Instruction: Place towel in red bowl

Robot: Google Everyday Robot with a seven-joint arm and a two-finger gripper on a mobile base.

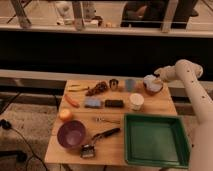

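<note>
The red bowl (151,90) stands at the table's far right corner. A pale blue-white towel (150,81) lies bunched in and over it. My gripper (158,78) is at the end of the white arm that reaches in from the right, right at the towel's upper right edge above the bowl. The towel hides most of the bowl's inside.
A green tray (155,140) fills the near right of the wooden table (115,145). A white cup (136,101), a purple bowl (71,133), an orange (65,115), a carrot (71,100), a blue sponge (92,103), a black bar (114,103), a metal cup (114,85) and utensils (104,134) lie across it.
</note>
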